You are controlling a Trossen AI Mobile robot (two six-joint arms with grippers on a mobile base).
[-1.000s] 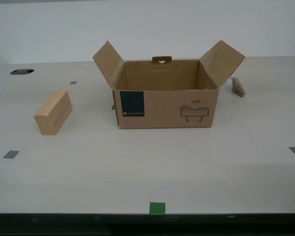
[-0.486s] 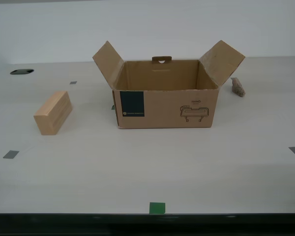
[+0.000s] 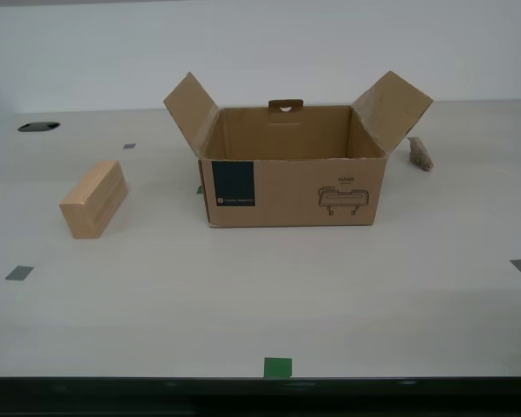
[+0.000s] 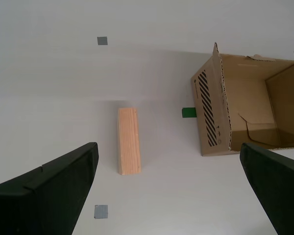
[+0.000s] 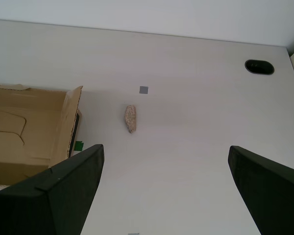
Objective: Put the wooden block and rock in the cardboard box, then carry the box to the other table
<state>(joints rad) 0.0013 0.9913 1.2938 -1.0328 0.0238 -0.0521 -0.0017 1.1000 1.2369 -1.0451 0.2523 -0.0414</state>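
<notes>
The plain whitish tabletop carries the cardboard box, wooden block, rock and tape squares.

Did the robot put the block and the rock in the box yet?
Not yet. The cardboard box stands open and looks empty. The wooden block and the rock lie on the table, one on each side of it. My first gripper and my second gripper are open, holding nothing. Loading and carrying remain.

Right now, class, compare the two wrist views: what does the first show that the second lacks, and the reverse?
Only the first wrist view shows the rock and a dark oval hole in the table. Only the second shows the wooden block lying flat. Both share the open cardboard box, a green tape mark beside it, grey tape squares, and open, empty jaws.
</notes>
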